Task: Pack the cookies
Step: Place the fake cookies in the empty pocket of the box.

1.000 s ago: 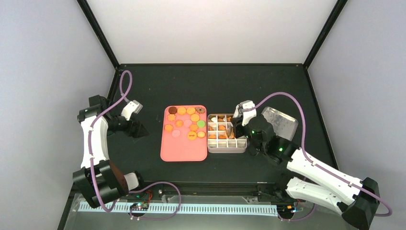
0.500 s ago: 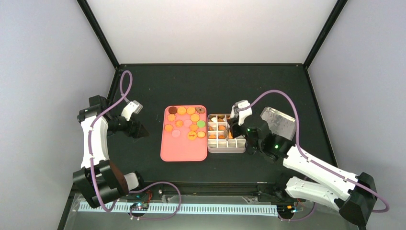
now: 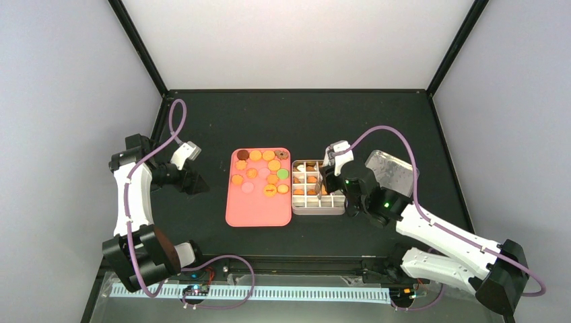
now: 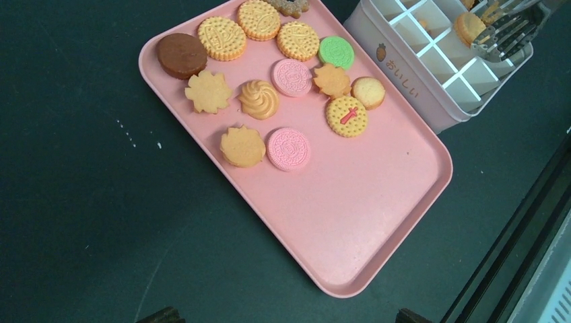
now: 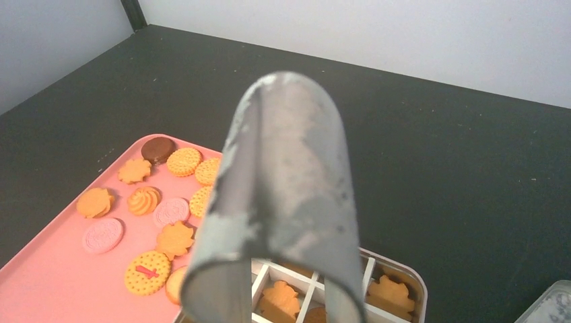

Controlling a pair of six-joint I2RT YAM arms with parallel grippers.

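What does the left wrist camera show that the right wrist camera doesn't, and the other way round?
Only the left wrist view: the green round cookie, the pineapple print on the side of the white divided box, and the slotted tips of the grey metal tongs. Only the right wrist view: the tongs' curved bend up close, the pale back wall, and a corner of the clear plastic lid. Both: the pink rectangular tray, the dark brown round cookie, the cross-marked orange cookie and that box.
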